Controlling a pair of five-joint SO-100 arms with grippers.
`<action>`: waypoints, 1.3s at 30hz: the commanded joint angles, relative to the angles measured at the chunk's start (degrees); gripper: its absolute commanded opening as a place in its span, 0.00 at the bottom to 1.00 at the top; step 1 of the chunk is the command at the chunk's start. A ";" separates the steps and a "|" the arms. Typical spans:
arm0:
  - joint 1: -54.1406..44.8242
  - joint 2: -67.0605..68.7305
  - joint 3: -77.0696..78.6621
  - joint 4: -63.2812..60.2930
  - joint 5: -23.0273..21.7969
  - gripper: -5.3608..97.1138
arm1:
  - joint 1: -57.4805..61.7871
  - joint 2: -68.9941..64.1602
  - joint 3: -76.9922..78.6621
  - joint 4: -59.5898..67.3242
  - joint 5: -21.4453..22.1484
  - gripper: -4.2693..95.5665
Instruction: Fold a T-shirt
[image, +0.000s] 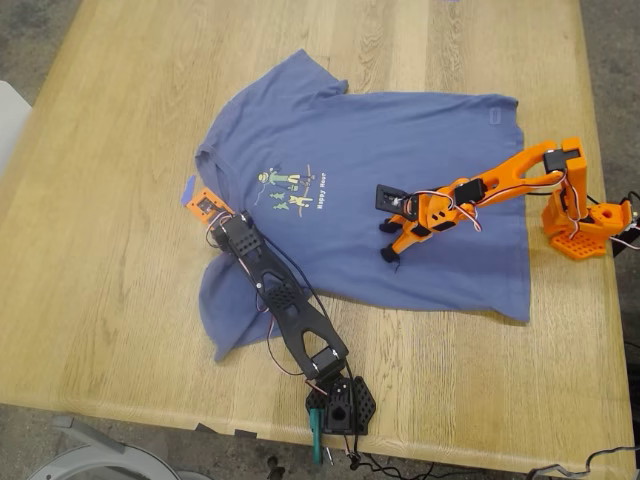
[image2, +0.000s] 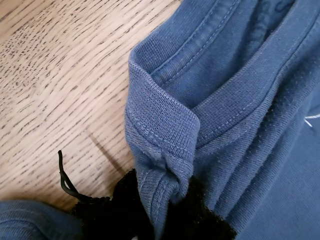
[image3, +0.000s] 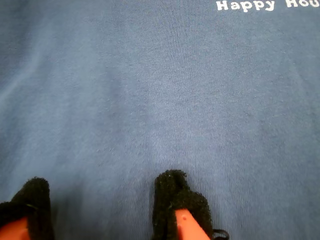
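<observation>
T-shirt (image: 400, 190) lies flat, print up, on the counter (image: 120, 250). Soft, limp, light cotton; will drape and drag. My first hand (image2: 165, 210) pinches the ribbed collar (image2: 160, 125), the firmest hold; my second hand (image3: 105, 210) rests spread mid-chest

My first gripper (image2: 159, 210) sits at the lower middle of the frame, its black padded jaws pinched shut on the ribbed collar (image2: 162, 117) of the T-shirt (image2: 260, 150). The collar folds over above the jaws. Pale wooden table (image2: 55, 85) fills the upper left; blue fabric fills the right.
</observation>
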 joint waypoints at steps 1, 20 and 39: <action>1.49 12.39 -2.20 0.79 0.09 0.05 | 0.53 -1.85 -3.60 -1.49 0.35 0.36; 6.24 16.70 -2.20 3.25 -0.09 0.05 | -1.58 -17.23 -13.80 -3.52 2.02 0.32; 12.30 25.58 -2.29 7.38 -0.09 0.05 | 0.09 -19.69 -18.02 0.88 1.14 0.04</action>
